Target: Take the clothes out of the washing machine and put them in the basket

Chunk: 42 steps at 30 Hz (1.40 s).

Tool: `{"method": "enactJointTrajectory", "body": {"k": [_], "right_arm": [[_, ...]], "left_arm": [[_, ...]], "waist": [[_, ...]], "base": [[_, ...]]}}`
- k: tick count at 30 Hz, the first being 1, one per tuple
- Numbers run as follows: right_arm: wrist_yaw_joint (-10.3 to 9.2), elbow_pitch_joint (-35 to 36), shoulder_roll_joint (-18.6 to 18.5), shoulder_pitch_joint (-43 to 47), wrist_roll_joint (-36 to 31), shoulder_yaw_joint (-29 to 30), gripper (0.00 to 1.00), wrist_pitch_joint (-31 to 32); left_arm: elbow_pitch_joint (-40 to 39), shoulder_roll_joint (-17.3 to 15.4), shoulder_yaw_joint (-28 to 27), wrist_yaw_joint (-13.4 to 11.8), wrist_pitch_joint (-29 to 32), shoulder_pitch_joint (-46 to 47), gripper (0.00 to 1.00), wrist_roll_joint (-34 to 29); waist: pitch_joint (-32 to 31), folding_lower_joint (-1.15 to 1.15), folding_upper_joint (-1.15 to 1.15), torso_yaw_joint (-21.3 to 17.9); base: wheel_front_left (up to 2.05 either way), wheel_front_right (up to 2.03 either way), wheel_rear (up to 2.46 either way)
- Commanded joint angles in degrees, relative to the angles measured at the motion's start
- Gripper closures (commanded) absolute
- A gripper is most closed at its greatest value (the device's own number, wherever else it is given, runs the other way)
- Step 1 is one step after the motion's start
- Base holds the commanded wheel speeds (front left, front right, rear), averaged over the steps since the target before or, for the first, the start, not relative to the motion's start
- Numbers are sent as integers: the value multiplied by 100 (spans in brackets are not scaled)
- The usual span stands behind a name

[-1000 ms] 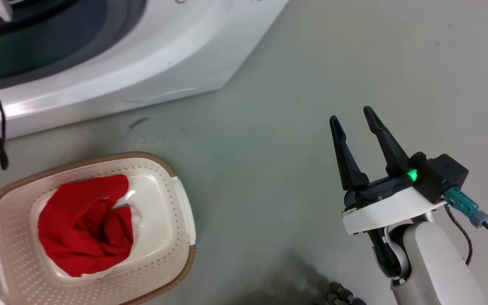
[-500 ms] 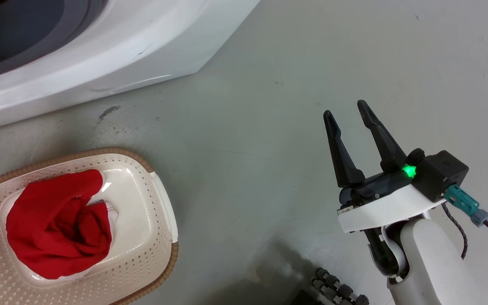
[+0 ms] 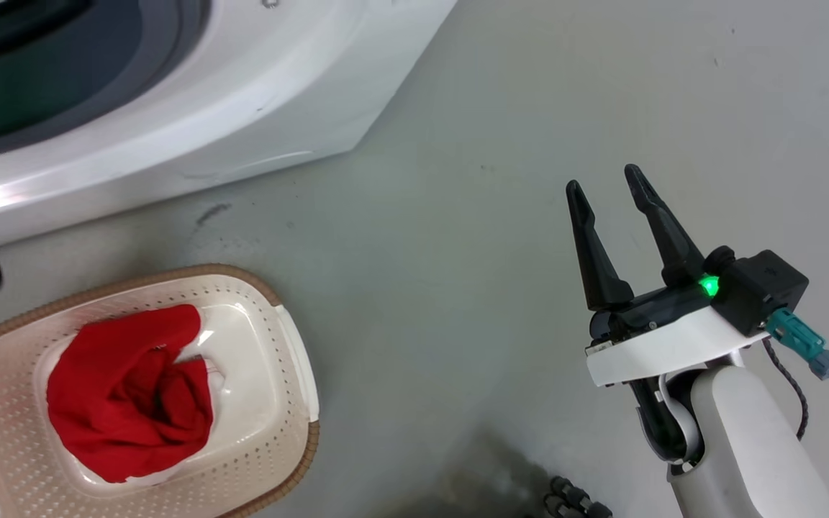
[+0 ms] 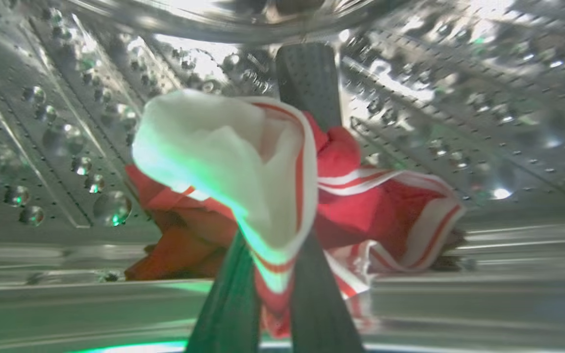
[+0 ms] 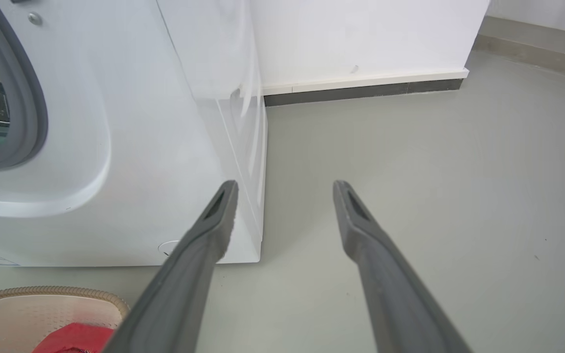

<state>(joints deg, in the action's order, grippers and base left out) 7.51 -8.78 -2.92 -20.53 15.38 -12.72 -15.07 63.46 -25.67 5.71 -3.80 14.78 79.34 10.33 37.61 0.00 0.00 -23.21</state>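
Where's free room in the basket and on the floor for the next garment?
Free: the right half of the cream perforated plastic basket, between the red fabric garment and its handle; grey floor between basket, white washing machine and right tool. Crowded: basket's left half.

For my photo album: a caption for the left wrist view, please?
Left pincer shut on a red striped jersey inside the steel drum.
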Motion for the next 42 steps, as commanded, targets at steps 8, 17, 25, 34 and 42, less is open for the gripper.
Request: {"method": "enactJointTrajectory", "body": {"k": [8, 17, 25, 34, 42], "right_arm": [[-4, -159, 6, 275, -297, 204, 0, -13], [-4, -326, 6, 672, -536, 398, 0, 33], [-4, -239, 6, 1011, -640, 544, 0, 213], [-4, -6, 6, 1465, -739, 689, 0, 493], [-4, 267, 7, 1778, -786, 789, 0, 706]], "left_arm": [[-79, 352, -183, 175, -1721, -1042, 100, 350], [22, 694, -204, 420, -2884, -1847, 100, 537], [-645, 1007, -323, 519, -3006, -2664, 100, 621], [-2270, 1381, -595, 659, -3009, -4044, 100, 516], [-3936, 1725, -592, 701, -3005, -4879, 100, 299]], "waist": [[-899, 0, 0, 402], [-1790, 0, 0, 746], [-2408, 0, 0, 1035], [-3059, 0, 0, 1343], [-3317, 0, 0, 1630]], "base": [[0, 0, 0], [0, 0, 0], [0, 0, 0], [0, 0, 0], [0, 0, 0]]}}
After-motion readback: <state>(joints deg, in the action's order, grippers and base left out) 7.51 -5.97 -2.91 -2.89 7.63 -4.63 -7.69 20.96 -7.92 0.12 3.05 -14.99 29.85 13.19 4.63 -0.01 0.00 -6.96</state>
